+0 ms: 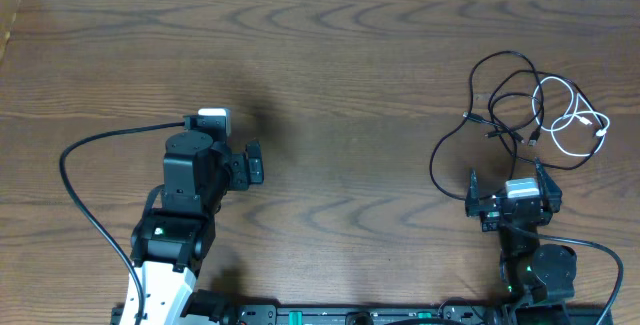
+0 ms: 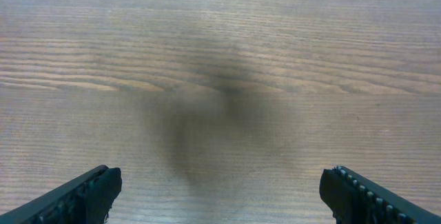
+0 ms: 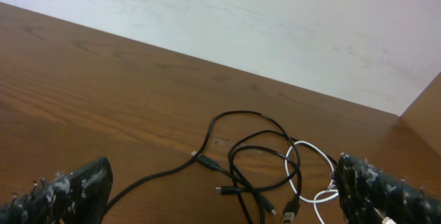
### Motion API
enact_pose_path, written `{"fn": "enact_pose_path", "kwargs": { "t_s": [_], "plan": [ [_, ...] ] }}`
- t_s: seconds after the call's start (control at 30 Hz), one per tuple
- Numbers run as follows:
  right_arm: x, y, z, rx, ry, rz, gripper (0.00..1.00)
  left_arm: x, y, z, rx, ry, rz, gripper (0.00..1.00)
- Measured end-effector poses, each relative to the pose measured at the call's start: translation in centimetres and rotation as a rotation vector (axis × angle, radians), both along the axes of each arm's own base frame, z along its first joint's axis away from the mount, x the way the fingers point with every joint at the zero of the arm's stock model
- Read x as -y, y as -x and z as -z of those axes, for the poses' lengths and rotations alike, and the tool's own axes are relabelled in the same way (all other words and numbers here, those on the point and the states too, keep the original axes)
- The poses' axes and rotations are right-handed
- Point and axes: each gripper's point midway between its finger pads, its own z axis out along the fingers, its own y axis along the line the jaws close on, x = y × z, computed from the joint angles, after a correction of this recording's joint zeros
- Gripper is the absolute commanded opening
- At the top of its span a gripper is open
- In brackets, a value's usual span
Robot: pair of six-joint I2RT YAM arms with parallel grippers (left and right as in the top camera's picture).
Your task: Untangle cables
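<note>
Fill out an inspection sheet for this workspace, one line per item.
Surface: bare wooden table, with a soft shadow under the left arm.
Job's things: black cables and a white cable lie looped over one another on the right side, plugs loose on the wood.
Clutter: nothing seen.
Grippers: left gripper is open and empty over bare wood; right gripper is open and empty, pointing at the tangle.
Cables: thicker arm wires run from the arm bases, apart from the tangle.
Surroundings: a white wall stands beyond the table's far edge.
</note>
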Motion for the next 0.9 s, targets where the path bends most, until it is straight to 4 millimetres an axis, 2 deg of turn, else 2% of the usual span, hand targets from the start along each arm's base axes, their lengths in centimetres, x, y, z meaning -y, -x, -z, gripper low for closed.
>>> {"fn": "enact_pose_path", "kwargs": {
  "t_s": [0.13,0.3,0.5,0.73,0.9],
  "plan": [
    [0.0,0.0,0.0,0.0,0.0,0.0,0.99,0.0,0.0,0.3,-0.009,-0.001,0.0,0.98],
    [0.0,0.0,0.0,0.0,0.0,0.0,0.99,0.0,-0.1,1.6,-0.059,-0.008,0.0,0.98],
    [0.0,0.0,0.0,0.0,0.0,0.0,0.99,-0.2,1.2,2.9,-0.133,-0.019,0.0,0.98],
    [0.0,0.0,0.0,0.0,0.0,0.0,0.99,-0.5,3.7,0.9,-0.088,-0.013,0.0,0.98],
    [0.0,0.0,0.0,0.0,0.0,0.0,0.99,-0.6,4.5,-1.0,-0.016,-0.002,0.0,0.98]
  ]
}}
